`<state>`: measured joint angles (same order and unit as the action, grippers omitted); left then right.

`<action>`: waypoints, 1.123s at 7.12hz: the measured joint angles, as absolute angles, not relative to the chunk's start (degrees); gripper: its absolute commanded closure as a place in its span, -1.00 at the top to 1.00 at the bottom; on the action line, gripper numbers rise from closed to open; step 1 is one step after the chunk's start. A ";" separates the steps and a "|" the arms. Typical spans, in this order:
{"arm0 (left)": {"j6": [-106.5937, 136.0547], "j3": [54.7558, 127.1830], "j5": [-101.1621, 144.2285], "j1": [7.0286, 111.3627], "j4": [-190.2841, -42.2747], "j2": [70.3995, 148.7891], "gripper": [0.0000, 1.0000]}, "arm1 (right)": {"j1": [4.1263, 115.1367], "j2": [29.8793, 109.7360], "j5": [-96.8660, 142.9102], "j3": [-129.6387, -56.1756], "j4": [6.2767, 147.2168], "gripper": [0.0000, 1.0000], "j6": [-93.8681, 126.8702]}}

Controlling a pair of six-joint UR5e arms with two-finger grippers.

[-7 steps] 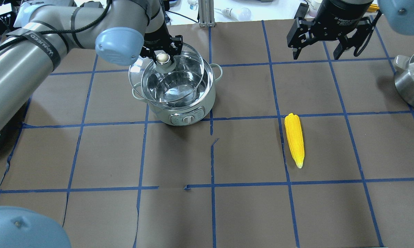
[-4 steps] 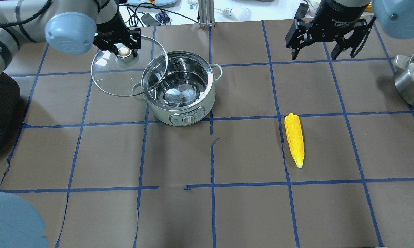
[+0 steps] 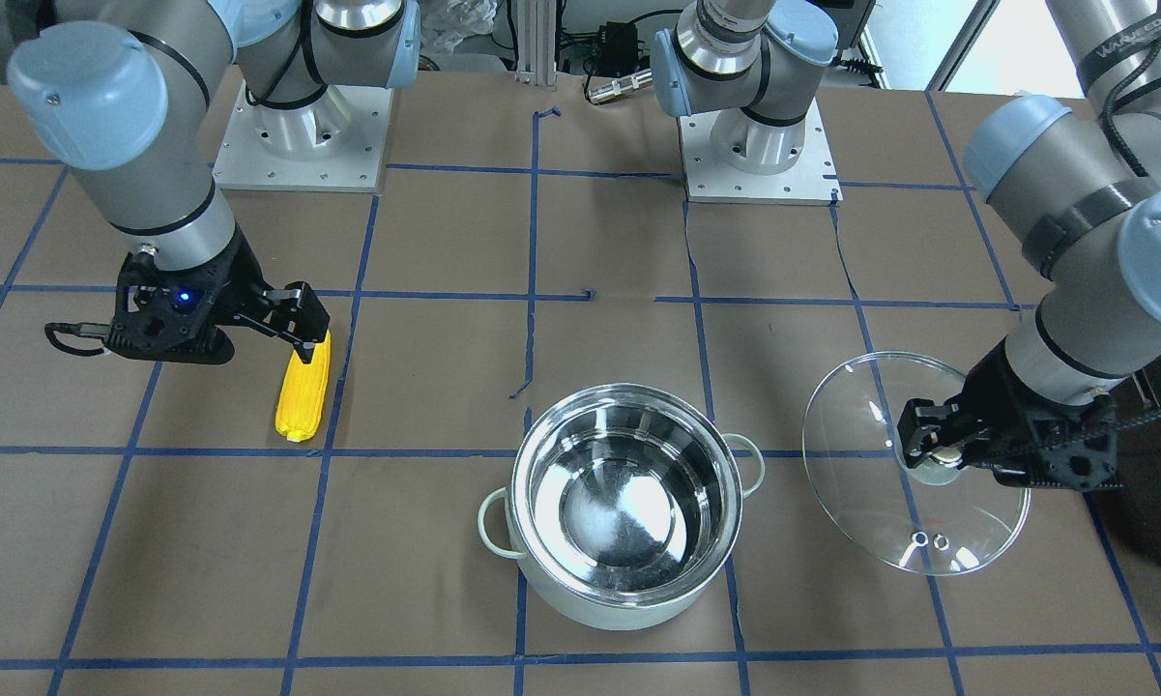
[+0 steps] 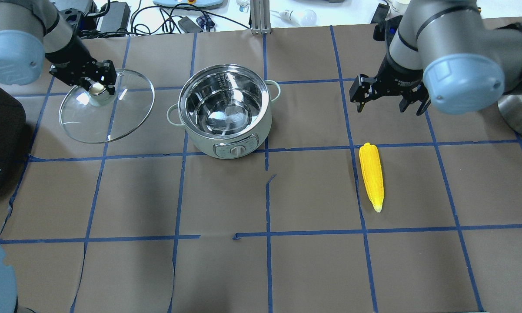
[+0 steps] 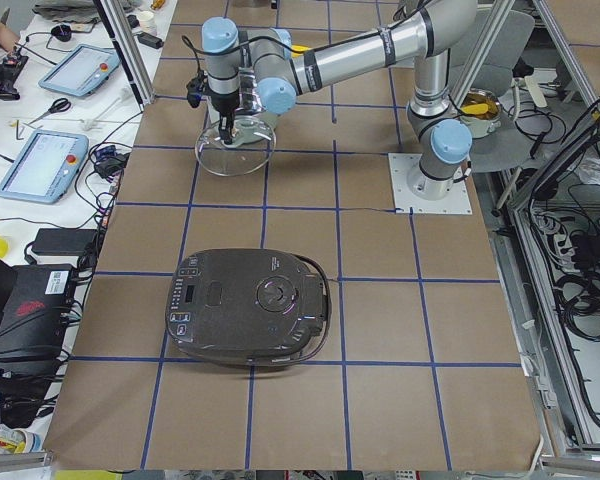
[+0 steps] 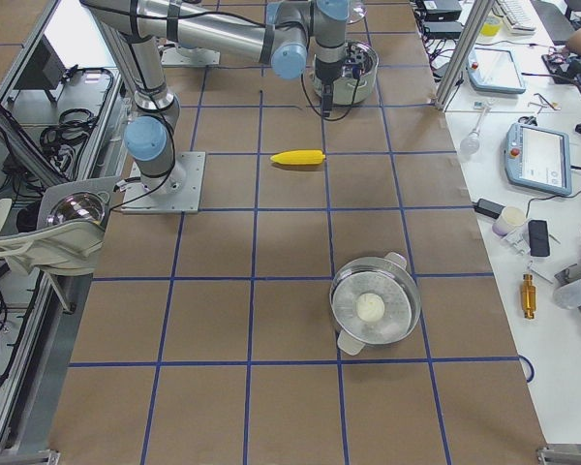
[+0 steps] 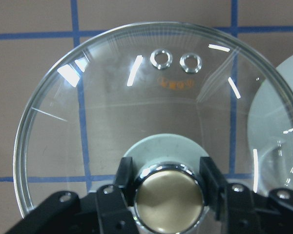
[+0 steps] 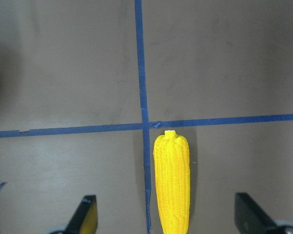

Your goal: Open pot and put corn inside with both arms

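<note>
The pale mint-green pot (image 4: 224, 111) stands uncovered, its steel inside bare; it also shows in the front view (image 3: 628, 503). My left gripper (image 4: 96, 87) is shut on the metallic knob of the clear glass lid (image 4: 113, 121). It holds the lid tilted to the left of the pot, clear of the rim (image 3: 860, 454) (image 7: 112, 122). The yellow corn (image 4: 371, 176) lies flat on the table right of the pot (image 8: 172, 180). My right gripper (image 4: 389, 98) is open and empty, hovering just beyond the corn's thick end (image 3: 271, 333).
A black appliance (image 4: 0, 143) lies at the left table edge, close to the held lid. A steel pot with a round white thing inside stands at the far right. Blue tape lines grid the brown table cover (image 4: 269, 204).
My left gripper has carried the lid off the pot and away to the left. My right arm has lowered its open gripper toward the corn.
</note>
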<state>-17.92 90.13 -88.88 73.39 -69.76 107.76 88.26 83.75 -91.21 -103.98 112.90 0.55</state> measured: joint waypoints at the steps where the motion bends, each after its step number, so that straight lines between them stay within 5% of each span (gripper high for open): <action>1: -19.85 92.87 -88.71 71.22 -66.87 107.96 -0.46 | 88.25 82.90 -92.45 -110.32 121.32 0.99 -0.44; 5: -22.87 104.07 -88.55 66.27 -51.27 109.19 -0.42 | 85.69 76.95 -92.88 -125.59 143.97 0.46 -3.76; 7: -23.80 105.19 -88.55 65.65 -48.20 110.71 -0.43 | 85.39 76.62 -92.92 -126.90 144.26 -0.57 -4.34; 8: -23.88 105.25 -88.48 65.62 -46.97 111.65 -0.43 | 85.37 76.68 -92.99 -126.98 144.06 -0.86 -4.26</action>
<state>-23.88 105.25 -88.48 65.62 -46.97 111.65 85.37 76.68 -92.99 -126.98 144.06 -4.26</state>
